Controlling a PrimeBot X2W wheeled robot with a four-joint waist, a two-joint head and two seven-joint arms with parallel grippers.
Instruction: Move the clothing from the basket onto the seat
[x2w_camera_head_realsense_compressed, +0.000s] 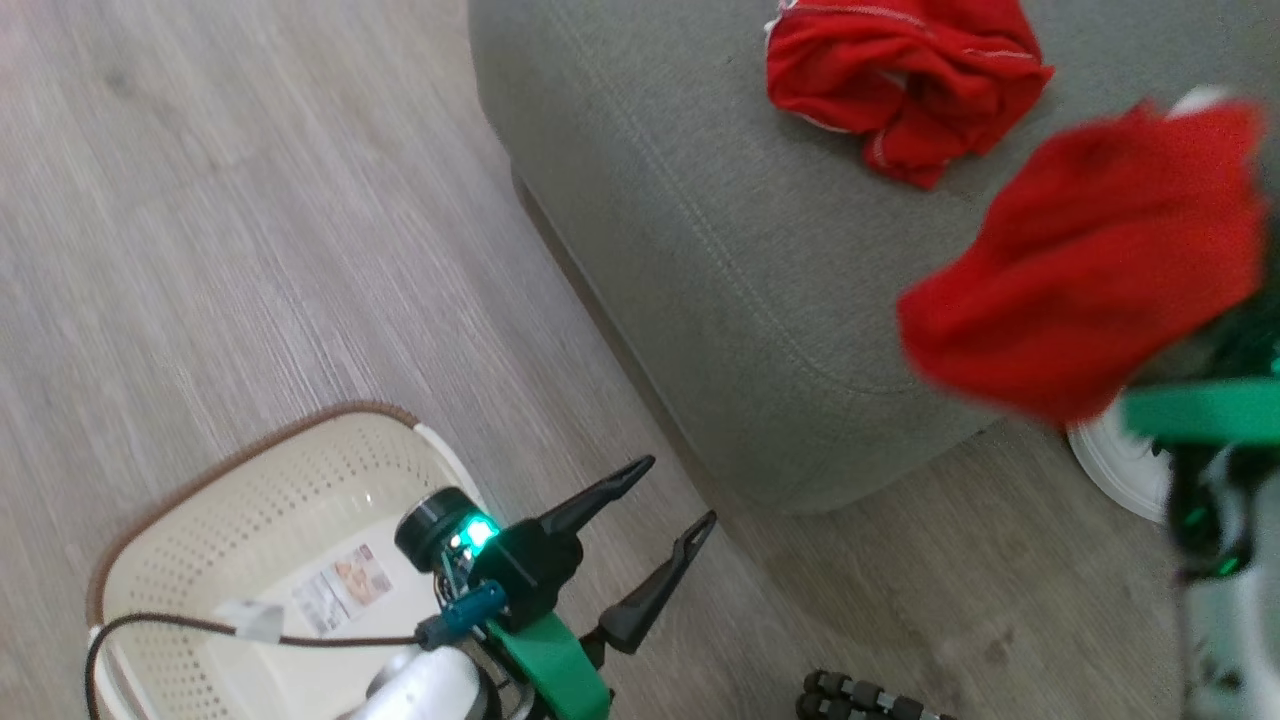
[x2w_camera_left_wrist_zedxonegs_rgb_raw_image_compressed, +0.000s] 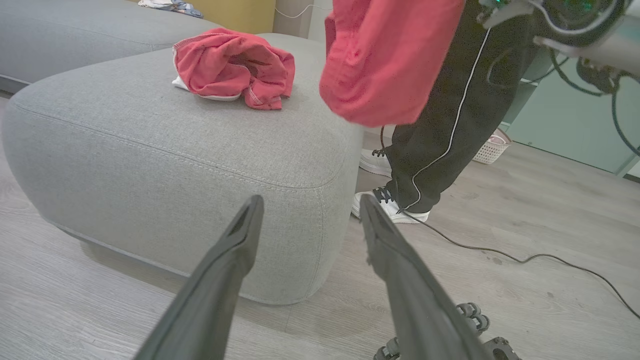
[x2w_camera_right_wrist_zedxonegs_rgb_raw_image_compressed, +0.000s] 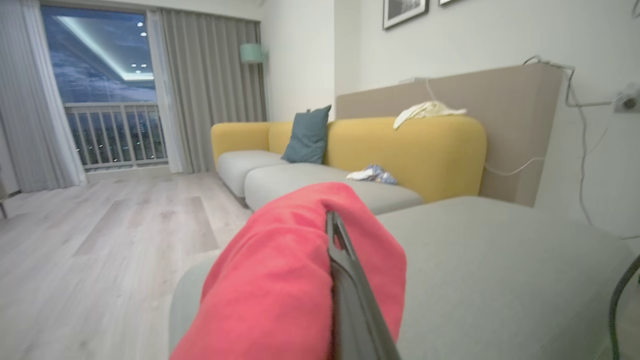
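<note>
**Progress:** by my judgement the task is well advanced and in its last carry.

**Seat (x2w_camera_head_realsense_compressed: 680, 250):** one red garment (x2w_camera_head_realsense_compressed: 900, 80) lies crumpled on top, well in from the near corner. Neither claw touches it. I count this piece as delivered.

**Right claw (x2w_camera_right_wrist_zedxonegs_rgb_raw_image_compressed: 332, 230):** clamped tight on a second garment (x2w_camera_head_realsense_compressed: 1090, 260), with the red fabric bunched over the fingers. This piece hangs in the air above the seat's near edge, clear of the cushion. It is blurred in the head view.

**Left claw (x2w_camera_head_realsense_compressed: 681, 489):** jaws spread wide and holding nothing. It sits low over the floor between the basket and the seat, pointing at the seat's side.

**Basket (x2w_camera_head_realsense_compressed: 250, 480):** on the floor, apart from the seat's corner. Its base shows bare around the label (x2w_camera_head_realsense_compressed: 345, 590), and I see no red in it. My left arm and the picture's edge hide its lower part, so I cannot certify it empty.

**Outstanding:**
- Bring the held piece down onto the seat's top and let it go.
- Confirm the hidden part of the basket.

**Hazard:** a person's leg (x2w_camera_left_wrist_zedxonegs_rgb_raw_image_compressed: 450, 125) stands just beside the seat's corner, close to the hanging garment. I would steer the lowering move inward over the seat, away from that leg.
</note>
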